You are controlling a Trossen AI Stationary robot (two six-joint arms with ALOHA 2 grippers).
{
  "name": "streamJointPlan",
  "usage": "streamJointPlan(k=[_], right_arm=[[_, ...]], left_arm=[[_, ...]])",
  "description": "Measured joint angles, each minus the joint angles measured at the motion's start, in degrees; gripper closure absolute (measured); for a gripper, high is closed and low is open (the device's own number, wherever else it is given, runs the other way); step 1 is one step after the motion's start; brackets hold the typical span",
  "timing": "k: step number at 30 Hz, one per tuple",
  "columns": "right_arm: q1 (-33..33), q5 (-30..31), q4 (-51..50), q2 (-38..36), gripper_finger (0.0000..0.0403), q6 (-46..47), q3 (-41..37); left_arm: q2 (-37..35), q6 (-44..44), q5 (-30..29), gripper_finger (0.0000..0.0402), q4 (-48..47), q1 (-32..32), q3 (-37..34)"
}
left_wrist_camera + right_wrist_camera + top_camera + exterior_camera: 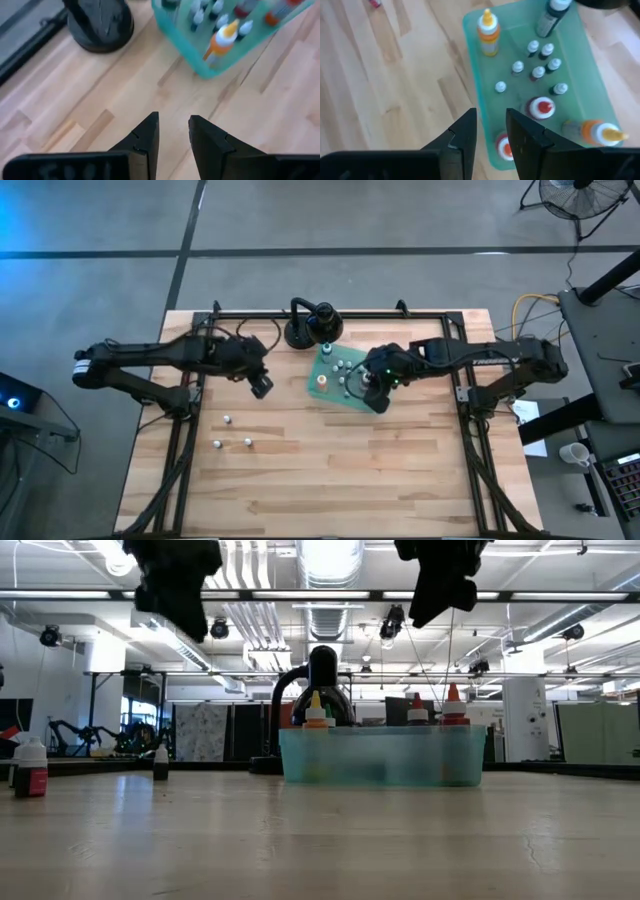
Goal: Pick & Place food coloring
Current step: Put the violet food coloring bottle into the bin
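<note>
This is a big open industrial lab or workshop hall: exposed silver ducts (325,585), pipes and strip lights run across a high bare ceiling, and the floor (330,215) is plain grey concrete. A butcher-block table (330,470) sits in a black metal frame, with a standing fan (585,200) and cabled equipment just beside it. More benches and gear stand well back in the hall.

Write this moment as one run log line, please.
left gripper: empty, above bare table | right gripper: empty, over green tray edge | bottles: three left on table
</note>
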Motion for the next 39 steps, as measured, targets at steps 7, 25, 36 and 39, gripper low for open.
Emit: streamJointPlan(k=[7,25,36,39], right_arm=[[3.3,0.1,-0.8,-1.0,0.0311,4.2,0.0],[11.6,13.9,-13.0,-9.8,0.0322,16.0,0.0],[11.6,15.1,-13.8,-9.8,0.0324,16.0,0.0],[11.6,15.1,-13.8,-9.8,0.0321,16.0,0.0]], left_arm=[[1.8,1.8,0.1,0.0321,7.0,1.3,-11.2],[3.3,-1.3,18.6,0.0321,15.8,19.4,-23.0],[8.0,-3.6,22.9,0.0321,14.6,20.9,-22.9],[8.9,-3.6,21.7,0.0321,13.7,20.9,-23.1]])
